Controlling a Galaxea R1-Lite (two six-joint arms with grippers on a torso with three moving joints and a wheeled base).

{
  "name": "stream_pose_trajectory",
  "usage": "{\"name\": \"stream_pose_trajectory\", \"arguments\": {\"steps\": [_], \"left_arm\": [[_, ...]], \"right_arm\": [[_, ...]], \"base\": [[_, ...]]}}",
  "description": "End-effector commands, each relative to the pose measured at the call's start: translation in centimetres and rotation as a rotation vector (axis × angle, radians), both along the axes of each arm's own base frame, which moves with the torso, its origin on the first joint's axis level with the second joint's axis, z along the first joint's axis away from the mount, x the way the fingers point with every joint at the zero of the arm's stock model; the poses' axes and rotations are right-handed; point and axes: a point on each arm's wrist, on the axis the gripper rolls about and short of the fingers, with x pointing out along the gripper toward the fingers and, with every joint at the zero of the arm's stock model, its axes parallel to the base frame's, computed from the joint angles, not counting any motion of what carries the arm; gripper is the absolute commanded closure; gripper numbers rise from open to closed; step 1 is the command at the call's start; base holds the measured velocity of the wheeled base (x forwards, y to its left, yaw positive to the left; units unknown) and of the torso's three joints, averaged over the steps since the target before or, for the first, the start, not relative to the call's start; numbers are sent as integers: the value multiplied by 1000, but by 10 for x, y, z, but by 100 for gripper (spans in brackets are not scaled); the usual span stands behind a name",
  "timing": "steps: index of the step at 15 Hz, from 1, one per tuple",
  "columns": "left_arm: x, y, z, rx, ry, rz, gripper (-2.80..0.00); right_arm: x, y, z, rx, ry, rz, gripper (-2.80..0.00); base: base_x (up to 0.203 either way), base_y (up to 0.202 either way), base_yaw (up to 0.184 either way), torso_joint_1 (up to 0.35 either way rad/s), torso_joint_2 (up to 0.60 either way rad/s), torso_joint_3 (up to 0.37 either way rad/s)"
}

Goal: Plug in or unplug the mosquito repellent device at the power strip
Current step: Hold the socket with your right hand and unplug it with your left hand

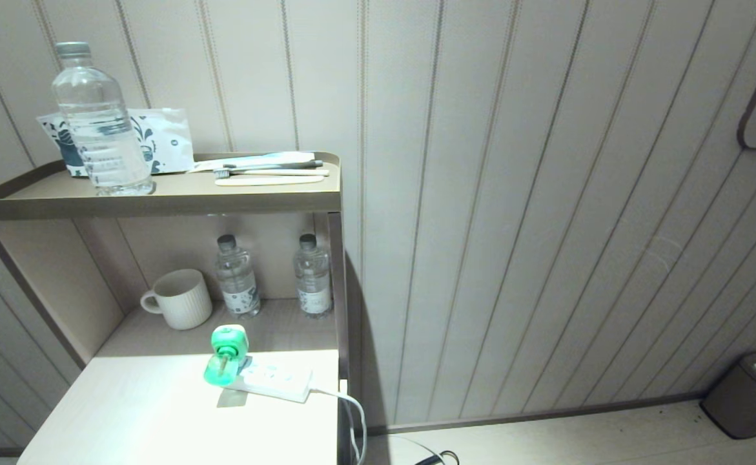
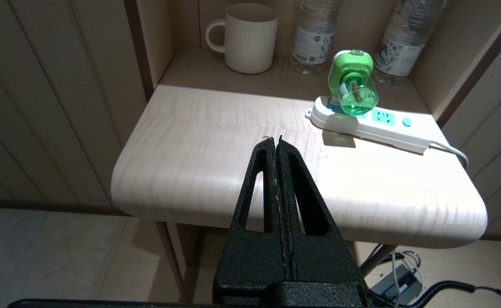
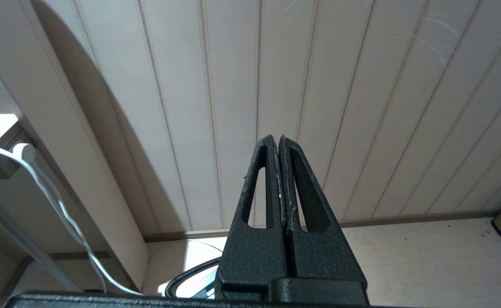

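Note:
The mosquito repellent device (image 1: 225, 355) (image 2: 353, 85), a green bottle under a white-and-green cap, sits plugged into the end socket of the white power strip (image 1: 274, 381) (image 2: 378, 128) on the pale lower shelf top (image 1: 158, 413). My left gripper (image 2: 276, 139) is shut and empty, held back near the shelf's front edge, well short of the device. My right gripper (image 3: 277, 137) is shut on nothing and points at the panelled wall, away from the shelf. Neither arm shows in the head view.
A ribbed white mug (image 1: 181, 298) and two small water bottles (image 1: 237, 276) (image 1: 313, 274) stand behind the strip. The upper shelf (image 1: 158, 197) carries a large bottle (image 1: 100, 123), a packet and toothbrushes. The strip's cord (image 1: 352, 413) hangs off the right edge. A bin (image 1: 749, 394) stands on the floor at right.

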Motion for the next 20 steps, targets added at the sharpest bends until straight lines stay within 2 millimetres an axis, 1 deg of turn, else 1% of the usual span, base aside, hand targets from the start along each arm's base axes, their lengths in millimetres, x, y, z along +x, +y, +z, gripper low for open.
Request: {"name": "stream_pose_trajectory", "arguments": {"steps": [1,13,15,17,19,20], "left_arm": [[0,0,0,-3,5,2,0],[0,0,0,6,8,-1,0],[0,0,1,33,12,7,0],[-2,0,14,56,-10,6,0],[2,0,39,57,12,-1,0],[11,0,55,57,59,-5,0]], "right_arm": [[0,0,0,1,2,-7,0],[0,0,0,1,4,-10,0],[0,0,0,1,4,-10,0],[0,0,0,1,3,-9,0],[0,0,0,1,3,-9,0],[0,0,0,1,4,-9,0]], "base": [[0,0,0,0,0,0],[0,0,0,0,0,0],[0,0,0,0,0,0],[0,0,0,0,0,0],[0,0,0,0,0,0],[0,0,0,0,0,0]]}}
